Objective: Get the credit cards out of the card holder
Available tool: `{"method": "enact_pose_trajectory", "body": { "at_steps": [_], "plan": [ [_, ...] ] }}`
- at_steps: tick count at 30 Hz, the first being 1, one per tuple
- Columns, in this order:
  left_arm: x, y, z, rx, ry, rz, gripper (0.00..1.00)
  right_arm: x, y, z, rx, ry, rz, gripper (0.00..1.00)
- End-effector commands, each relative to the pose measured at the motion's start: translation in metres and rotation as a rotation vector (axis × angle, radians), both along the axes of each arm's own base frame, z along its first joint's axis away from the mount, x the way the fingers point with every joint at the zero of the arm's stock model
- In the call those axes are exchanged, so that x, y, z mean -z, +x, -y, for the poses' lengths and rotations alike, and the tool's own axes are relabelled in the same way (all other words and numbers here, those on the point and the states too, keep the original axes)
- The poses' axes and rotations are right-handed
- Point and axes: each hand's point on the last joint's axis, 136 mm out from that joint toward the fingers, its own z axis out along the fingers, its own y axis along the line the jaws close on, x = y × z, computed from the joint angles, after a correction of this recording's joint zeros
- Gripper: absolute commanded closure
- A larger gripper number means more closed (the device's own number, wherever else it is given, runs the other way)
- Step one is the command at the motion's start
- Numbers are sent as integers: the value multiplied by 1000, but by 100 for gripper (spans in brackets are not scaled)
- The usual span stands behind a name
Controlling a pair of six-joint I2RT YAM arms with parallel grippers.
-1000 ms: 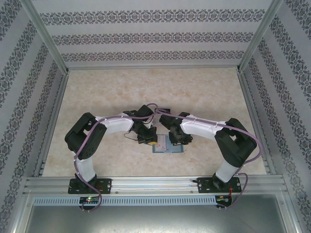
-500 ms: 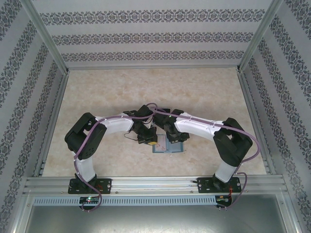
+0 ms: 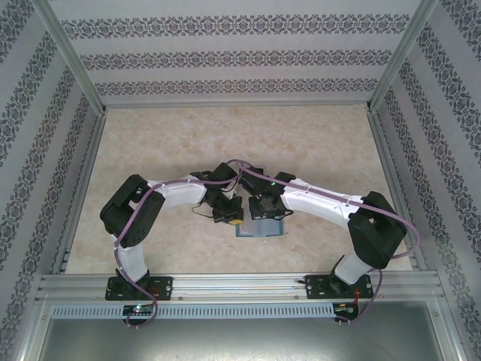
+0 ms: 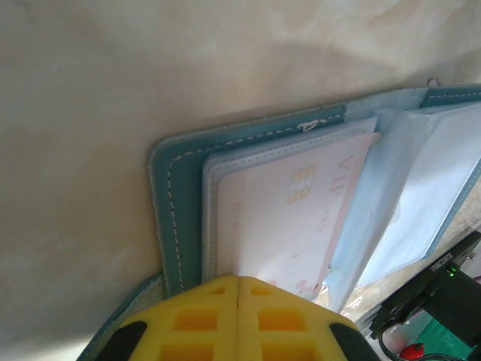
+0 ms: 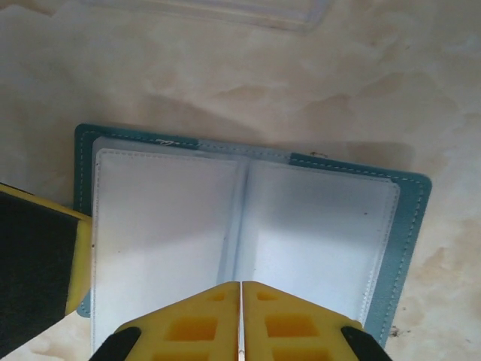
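Left claw [image 3: 234, 219] and right claw [image 3: 264, 212] crowd the card holder [image 3: 259, 230]; far table [image 3: 225, 135] lies free.

From above, the card holder [image 3: 261, 230] lies partly under both arms. The pinkish card [image 4: 289, 218] (small print unreadable) runs behind the left gripper [image 4: 239, 293]. The right wrist view's top edge cuts off the clear box [image 5: 225, 13].
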Motion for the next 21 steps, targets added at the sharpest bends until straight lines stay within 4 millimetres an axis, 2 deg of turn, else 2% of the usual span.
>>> {"method": "enact_pose_trajectory", "body": {
  "at_steps": [1,13,21],
  "plan": [
    [-6,-2,6,28,6,6,100,-1,0,-5,21,54,-10,91],
    [-25,-4,18,63,-12,25,100,-2,-4,19,78,69,-11,90],
    [-25,-6,44,117,-29,20,100,-16,-6,35,161,206,16,88]
  ]
}}
